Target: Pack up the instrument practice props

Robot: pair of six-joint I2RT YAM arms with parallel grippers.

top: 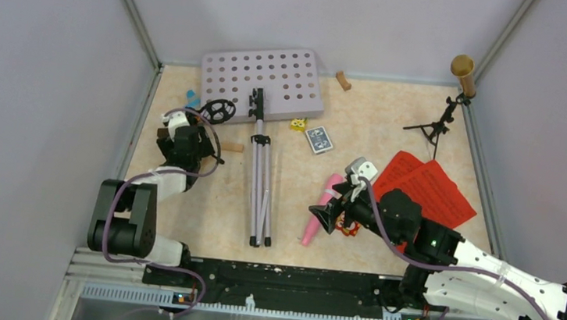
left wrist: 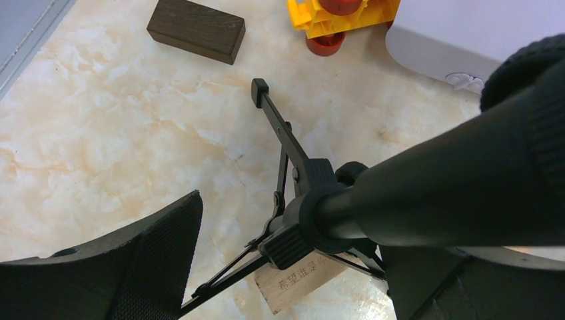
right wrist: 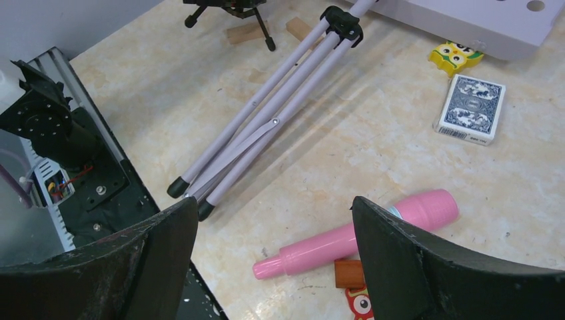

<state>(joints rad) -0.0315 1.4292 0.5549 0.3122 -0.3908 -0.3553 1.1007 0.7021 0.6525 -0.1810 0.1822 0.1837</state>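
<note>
The grey hole-punched tray (top: 261, 79) lies at the back with its silver tripod pole (top: 261, 181) pointing toward me; the pole also shows in the right wrist view (right wrist: 266, 113). Red pages (top: 428, 188) lie at the right. The gold microphone (top: 462, 74) stands on a black tripod (top: 434, 127) at the far right. My right gripper (top: 328, 215) (right wrist: 274, 203) is open high above the pink microphone (right wrist: 360, 237) (top: 321, 211). My left gripper (top: 182, 141) (left wrist: 293, 227) is open around the second black tripod (left wrist: 303, 200) (top: 218, 111); its stem leans by the right finger.
A blue card deck (top: 318, 139) (right wrist: 470, 109) and a yellow owl toy (top: 297, 124) lie near the tray. A dark wooden block (left wrist: 196, 30), a yellow-red toy (left wrist: 340, 13) and a light wooden block (left wrist: 300, 283) surround the left tripod. An orange block (right wrist: 348, 273) lies beside the pink microphone. Walls enclose both sides.
</note>
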